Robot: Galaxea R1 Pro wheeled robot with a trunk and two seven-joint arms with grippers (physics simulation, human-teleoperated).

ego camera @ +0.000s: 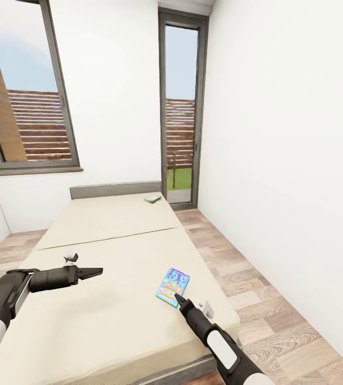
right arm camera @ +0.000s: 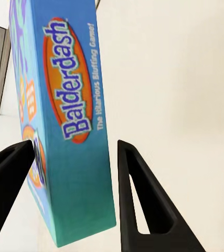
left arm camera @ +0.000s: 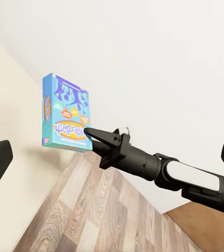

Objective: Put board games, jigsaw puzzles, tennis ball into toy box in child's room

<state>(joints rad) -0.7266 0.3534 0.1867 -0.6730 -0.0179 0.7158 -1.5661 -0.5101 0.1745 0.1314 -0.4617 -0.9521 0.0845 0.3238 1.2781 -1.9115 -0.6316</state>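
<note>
Bright, even daylight from windows [ego camera: 29, 107]; soft, faint shadows on bed [ego camera: 112, 256]. Renders slightly soft, wide-angle stretch at head-view edges. No glare.

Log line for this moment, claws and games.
right claw: closed, holding up Balderdash box | left claw: idle over bed | green game: near headboard

On the bed [ego camera: 112, 256] lies one board game — at centre, near the headboard [ego camera: 115, 189]; another, at lower right, is held above the bed by the right claw.
</note>
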